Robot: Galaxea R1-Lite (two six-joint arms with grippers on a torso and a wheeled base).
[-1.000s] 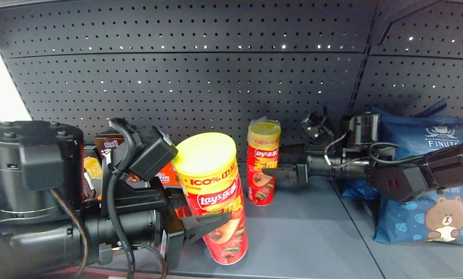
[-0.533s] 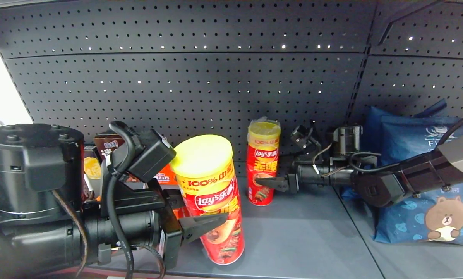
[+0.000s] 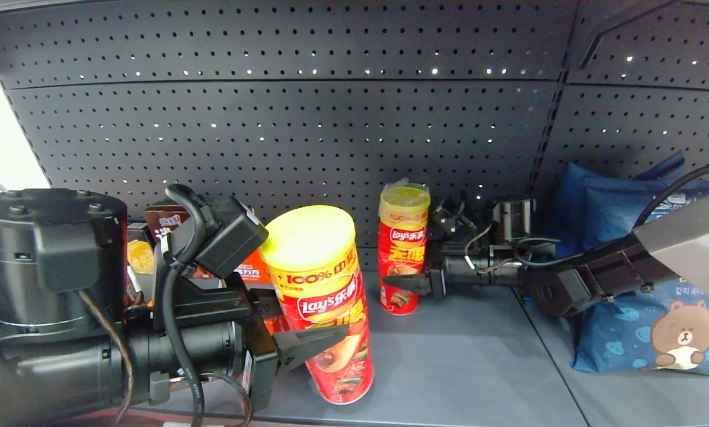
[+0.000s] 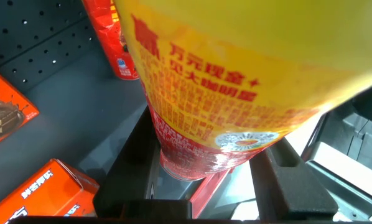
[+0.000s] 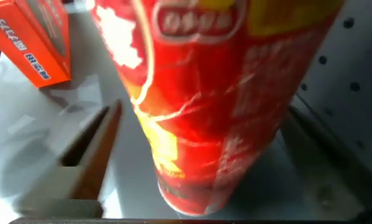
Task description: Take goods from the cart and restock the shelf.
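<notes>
A big chips can (image 3: 322, 296), red with a yellow lid, stands slightly tilted at the shelf's front left. My left gripper (image 3: 331, 325) is shut on its lower half, and its fingers (image 4: 133, 165) press both sides of the can (image 4: 236, 81). A second, smaller-looking chips can (image 3: 403, 246) stands upright farther back, near the pegboard. My right gripper (image 3: 399, 280) comes in from the right at its lower part and is open. In the right wrist view a finger (image 5: 89, 155) stands on each side of that can (image 5: 211, 106), with gaps between them.
Orange boxes (image 3: 254, 270) and a brown box (image 3: 168, 222) sit behind my left arm. Blue snack bags (image 3: 657, 284) with a bear print fill the right section. Bare grey shelf floor (image 3: 461, 356) lies between the cans and the bags. The pegboard wall (image 3: 331, 136) closes the back.
My right arm has moved left and down, so its open fingers now straddle the far can. The held can has shifted slightly left with my left gripper.
</notes>
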